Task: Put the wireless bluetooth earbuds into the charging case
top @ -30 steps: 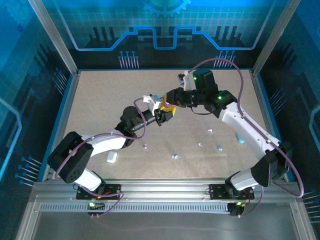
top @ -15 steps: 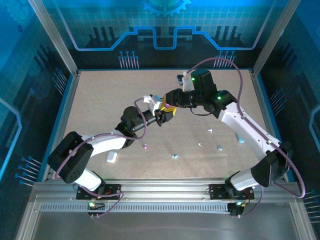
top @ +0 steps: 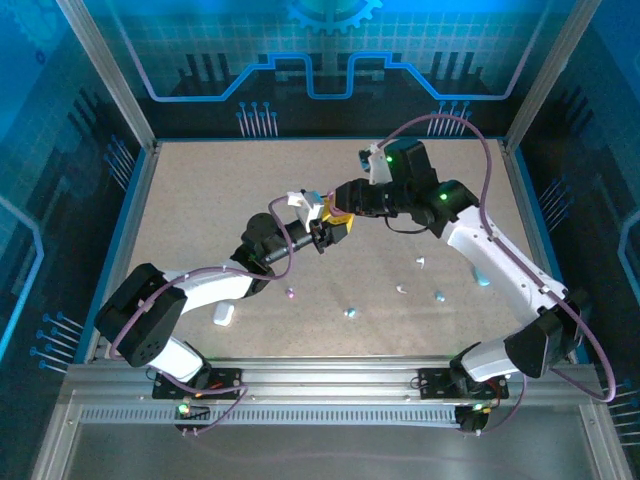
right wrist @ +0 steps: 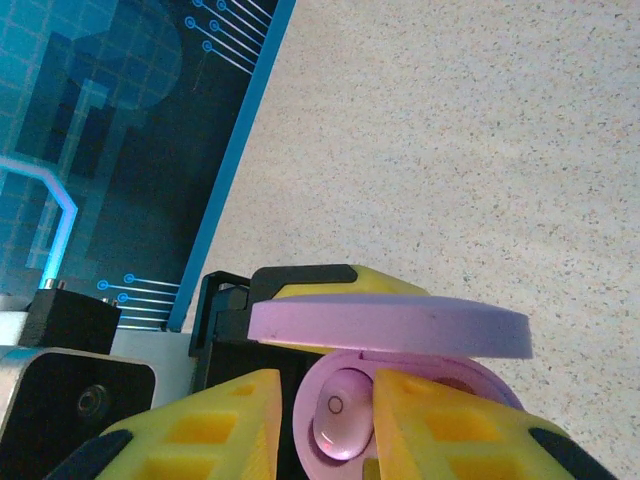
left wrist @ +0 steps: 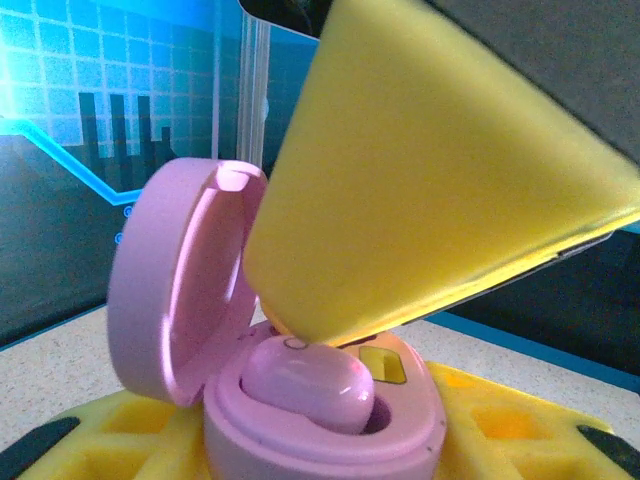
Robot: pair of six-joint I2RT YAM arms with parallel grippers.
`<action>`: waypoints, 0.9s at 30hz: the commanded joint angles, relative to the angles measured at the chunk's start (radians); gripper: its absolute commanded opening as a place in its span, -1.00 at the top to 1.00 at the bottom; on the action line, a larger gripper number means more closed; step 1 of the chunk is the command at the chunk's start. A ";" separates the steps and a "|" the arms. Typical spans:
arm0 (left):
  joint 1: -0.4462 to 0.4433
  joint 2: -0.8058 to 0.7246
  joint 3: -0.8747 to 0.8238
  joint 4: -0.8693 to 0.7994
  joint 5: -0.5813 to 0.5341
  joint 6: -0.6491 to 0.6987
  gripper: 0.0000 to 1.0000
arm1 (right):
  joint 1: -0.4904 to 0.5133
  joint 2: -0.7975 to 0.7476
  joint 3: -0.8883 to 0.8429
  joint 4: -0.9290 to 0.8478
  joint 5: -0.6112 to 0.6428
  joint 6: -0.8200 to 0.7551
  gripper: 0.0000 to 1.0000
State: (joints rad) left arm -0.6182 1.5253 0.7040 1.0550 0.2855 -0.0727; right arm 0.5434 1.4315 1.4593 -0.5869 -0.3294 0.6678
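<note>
One pink case (left wrist: 170,300), one white case (top: 223,314), at least five loose earbuds (top: 350,312).

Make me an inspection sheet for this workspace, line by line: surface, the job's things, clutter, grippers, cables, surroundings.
Surface: speckled beige table, no spills seen.
Job's things: purple charging case, lid open, with a seated earbud in it. Loose on the table are a purple bud, a light blue bud, a white bud, and more further right.
Clutter: white case beside the left arm.
Grippers: left gripper part open, holding the purple charging case. Right gripper open, its jaws either side of the seated earbud.
Cables: purple cables loop along both arms.
Surroundings: blue printed panels, metal rail at the near edge.
</note>
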 commanded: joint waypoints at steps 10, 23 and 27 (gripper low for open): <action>-0.001 -0.037 0.000 0.089 -0.028 0.059 0.10 | 0.009 -0.076 0.024 0.007 -0.132 -0.047 0.38; 0.014 -0.193 -0.090 0.022 -0.093 0.109 0.11 | -0.233 -0.312 -0.212 0.004 0.117 -0.004 0.30; 0.017 -0.299 -0.100 -0.070 -0.108 0.119 0.10 | -0.266 -0.184 -0.261 -0.002 -0.018 -0.034 0.28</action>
State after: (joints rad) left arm -0.6064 1.3071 0.6121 1.0180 0.2073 0.0139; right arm 0.2852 1.1610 1.2339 -0.5579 -0.2691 0.6323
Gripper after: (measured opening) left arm 0.449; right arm 0.359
